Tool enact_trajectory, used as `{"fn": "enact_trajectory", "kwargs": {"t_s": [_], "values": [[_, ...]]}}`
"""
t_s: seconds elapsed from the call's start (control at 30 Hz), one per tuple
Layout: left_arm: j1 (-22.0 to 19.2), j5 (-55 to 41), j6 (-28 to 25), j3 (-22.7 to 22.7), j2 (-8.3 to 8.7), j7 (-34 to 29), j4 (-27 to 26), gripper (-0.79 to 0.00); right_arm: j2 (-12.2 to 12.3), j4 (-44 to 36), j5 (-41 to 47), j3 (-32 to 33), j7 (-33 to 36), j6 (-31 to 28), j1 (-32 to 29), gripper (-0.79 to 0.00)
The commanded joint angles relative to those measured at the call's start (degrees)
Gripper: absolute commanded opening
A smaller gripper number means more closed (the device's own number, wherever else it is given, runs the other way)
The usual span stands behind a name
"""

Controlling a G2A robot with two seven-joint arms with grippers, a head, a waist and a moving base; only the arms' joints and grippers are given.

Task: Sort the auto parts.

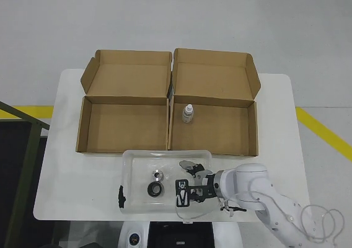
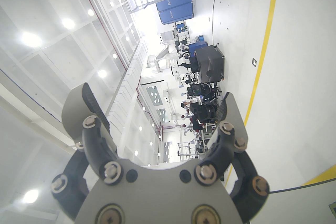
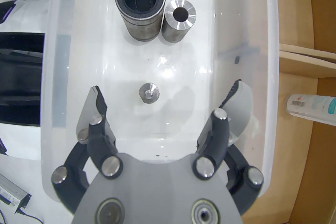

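A clear plastic bin point(image 1: 163, 153) at the table's front edge holds the parts. My right gripper point(image 3: 168, 95) hangs open above the bin point(image 3: 268, 25), with a small steel stud point(image 3: 149, 93) on the floor between its fingers, untouched. Farther along the bin stand a large black-bored bearing sleeve point(image 3: 141, 17) and a smaller steel bushing point(image 3: 179, 20), side by side. From above, the right gripper point(image 1: 185, 180) is just right of the bearing sleeve point(image 1: 155, 188) and bushing point(image 1: 157, 174). My left gripper point(image 2: 157, 101) is open, holds nothing and points into the room.
Two open cardboard boxes stand behind the bin: the left box point(image 1: 123, 127) and the right box point(image 1: 216, 130), which holds a small white bottle point(image 1: 188, 113). The bottle point(image 3: 312, 107) lies just beyond the bin wall. A black clip point(image 1: 121, 197) sits on the bin's left end.
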Motion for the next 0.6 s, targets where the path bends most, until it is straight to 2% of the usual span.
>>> {"fn": "enact_trajectory", "kwargs": {"t_s": [0.0,0.33,0.4,0.47,0.57], "values": [[0.0,0.0,0.0,0.0,0.00,0.0,0.0,0.000,-0.1,0.4,-0.2,-0.9,0.6,0.1,0.7,-0.117],[0.0,0.0,0.0,0.0,0.00,0.0,0.0,0.000,-1.0,3.1,0.6,-5.2,4.4,0.5,4.4,-0.215],[0.0,0.0,0.0,0.0,0.00,0.0,0.0,0.000,-1.1,3.5,1.0,-5.7,5.1,0.6,4.8,-0.268],[0.0,0.0,0.0,0.0,0.00,0.0,0.0,0.000,-1.1,3.9,1.4,-6.2,5.6,0.7,5.1,-0.366],[0.0,0.0,0.0,0.0,0.00,0.0,0.0,0.000,-1.2,4.5,2.0,-6.9,6.2,0.9,5.5,-0.406]]}}
